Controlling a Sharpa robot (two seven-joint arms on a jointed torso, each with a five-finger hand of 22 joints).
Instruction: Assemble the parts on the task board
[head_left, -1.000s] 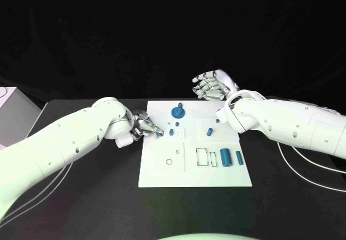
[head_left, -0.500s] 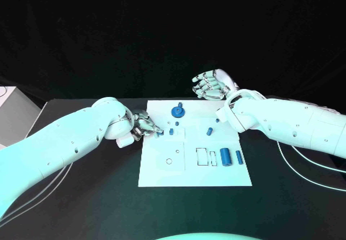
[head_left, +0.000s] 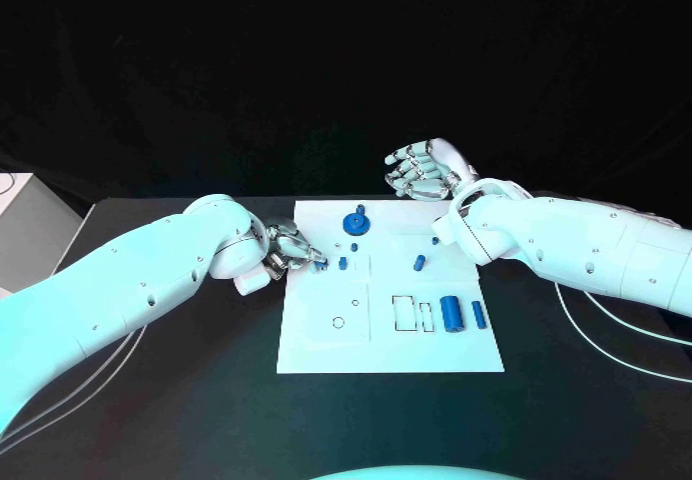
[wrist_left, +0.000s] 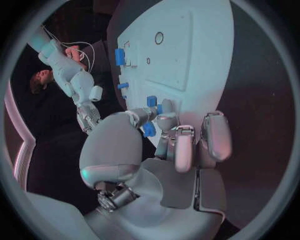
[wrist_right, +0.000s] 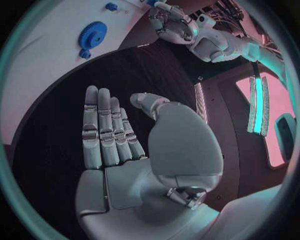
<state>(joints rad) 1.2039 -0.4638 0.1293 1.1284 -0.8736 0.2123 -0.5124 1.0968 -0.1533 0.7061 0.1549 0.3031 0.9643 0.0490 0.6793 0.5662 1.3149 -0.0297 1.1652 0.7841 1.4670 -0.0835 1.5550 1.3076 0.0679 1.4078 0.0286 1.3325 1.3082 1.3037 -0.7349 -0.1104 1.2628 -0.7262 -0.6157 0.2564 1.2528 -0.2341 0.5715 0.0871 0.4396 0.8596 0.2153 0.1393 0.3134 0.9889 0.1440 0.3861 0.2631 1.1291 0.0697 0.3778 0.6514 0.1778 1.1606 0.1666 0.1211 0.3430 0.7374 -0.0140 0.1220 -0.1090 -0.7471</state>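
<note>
The white task board (head_left: 389, 350) lies in the middle of the black table. My left hand (head_left: 289, 250) is at the board's left edge, its fingers closed on a small blue part. In the left wrist view the thumb and fingers of the left hand (wrist_left: 169, 145) pinch a small blue part (wrist_left: 149, 130). My right hand (head_left: 423, 172) is raised beyond the board's far right corner, fingers straight and together, holding nothing (wrist_right: 125, 145). On the board are a blue gear (head_left: 355, 222), a small blue piece (head_left: 343, 263), a blue peg (head_left: 420, 264) and a blue cylinder (head_left: 451, 313).
A thin blue bar (head_left: 477, 315) lies beside the cylinder, next to two outlined slots (head_left: 405, 312). A round hole (head_left: 339, 323) is at the board's near left. A white box (head_left: 22, 205) stands at the table's far left. Cables (head_left: 606, 330) trail under my right arm.
My left hand has shifted slightly toward the far side along the board's left edge, fingers still curled. The right hand has stayed where it was.
</note>
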